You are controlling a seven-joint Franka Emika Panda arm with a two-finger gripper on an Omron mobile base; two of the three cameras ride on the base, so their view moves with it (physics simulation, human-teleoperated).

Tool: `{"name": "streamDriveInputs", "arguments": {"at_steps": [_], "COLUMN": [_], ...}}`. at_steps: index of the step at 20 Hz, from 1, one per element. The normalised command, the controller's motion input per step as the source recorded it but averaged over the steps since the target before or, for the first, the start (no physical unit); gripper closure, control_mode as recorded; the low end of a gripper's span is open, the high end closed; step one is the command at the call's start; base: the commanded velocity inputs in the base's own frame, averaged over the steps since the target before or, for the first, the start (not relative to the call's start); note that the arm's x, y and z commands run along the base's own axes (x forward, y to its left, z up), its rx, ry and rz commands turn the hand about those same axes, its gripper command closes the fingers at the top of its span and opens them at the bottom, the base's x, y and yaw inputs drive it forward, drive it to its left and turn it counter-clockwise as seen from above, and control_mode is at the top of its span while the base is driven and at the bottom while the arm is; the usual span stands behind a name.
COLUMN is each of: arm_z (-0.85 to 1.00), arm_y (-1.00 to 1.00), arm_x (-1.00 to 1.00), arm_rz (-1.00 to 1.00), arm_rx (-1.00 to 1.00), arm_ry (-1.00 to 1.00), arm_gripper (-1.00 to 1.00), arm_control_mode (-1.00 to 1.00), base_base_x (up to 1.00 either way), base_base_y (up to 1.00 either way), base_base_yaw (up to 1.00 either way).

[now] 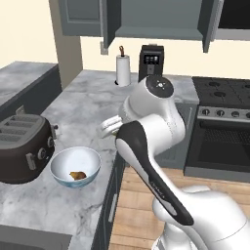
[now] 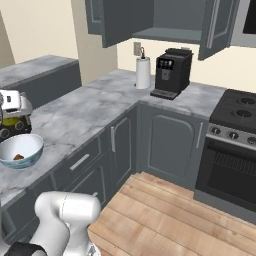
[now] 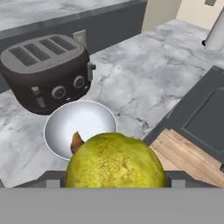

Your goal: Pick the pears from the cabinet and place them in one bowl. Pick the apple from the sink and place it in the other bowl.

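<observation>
My gripper (image 3: 114, 180) is shut on the yellow-green pear (image 3: 116, 159), which bulks large at the bottom of the hand view. In the right base view the gripper (image 2: 13, 121) hangs with that pear (image 2: 7, 120) just above and behind the white and pale blue bowl (image 2: 20, 150). The brownish-red pear (image 1: 77, 175) lies inside this bowl (image 1: 75, 166) on the marble counter. The cabinet (image 1: 161, 22) stands open above the back counter, its shelf bare. A dark grey strip at the counter's near corner looks like the sink (image 1: 29, 239). The apple and the other bowl are out of view.
A dark toaster (image 1: 24, 146) stands right beside the bowl on its left. A paper towel roll (image 1: 123, 70) and a black coffee machine (image 1: 151, 61) sit at the back of the counter. The stove (image 1: 224, 117) is to the right, over wooden floor.
</observation>
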Motion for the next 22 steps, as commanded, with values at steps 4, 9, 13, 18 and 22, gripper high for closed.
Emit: {"name": "streamDriveInputs", "arguments": {"at_steps": [4, 9, 13, 18, 22], "arm_z": [-0.09, -0.18, -0.21, -0.22, -0.25], "arm_y": [0.21, 0.17, 0.11, 0.12, 0.11], "arm_x": [-0.01, -0.01, 0.00, 0.01, 0.03], "arm_rz": [0.00, 0.00, 0.00, 0.00, 0.00], "arm_rx": [0.17, 0.13, 0.00, 0.00, 0.00], "arm_ry": [0.02, 0.00, 0.02, 0.18, 0.14], "arm_gripper": [1.00, 1.00, 1.00, 1.00, 1.00], "arm_control_mode": [-1.00, -1.00, -1.00, -1.00, -1.00], "base_base_x": [0.00, 0.00, 0.00, 0.00, 0.00], "base_base_y": [0.00, 0.00, 0.00, 0.00, 0.00], "base_base_yaw": [0.00, 0.00, 0.00, 0.00, 0.00]}}
